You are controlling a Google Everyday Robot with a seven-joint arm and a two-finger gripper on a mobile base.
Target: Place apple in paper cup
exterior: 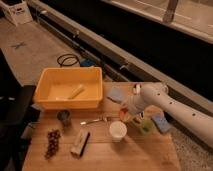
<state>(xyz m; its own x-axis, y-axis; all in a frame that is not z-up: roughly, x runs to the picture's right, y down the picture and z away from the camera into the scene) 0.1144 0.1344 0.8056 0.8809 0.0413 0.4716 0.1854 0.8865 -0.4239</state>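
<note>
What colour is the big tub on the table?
Yellow tub, camera view. The gripper is closing at the apple near the paper cup.

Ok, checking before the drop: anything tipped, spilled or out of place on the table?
Nothing stands out. The paper cup stands upright and no spill shows; the tool is at the apple, just behind the cup.

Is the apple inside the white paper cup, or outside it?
Outside. The apple is at the tip of the gripper, just past the far rim of the paper cup, whose mouth shows only plain white.
</note>
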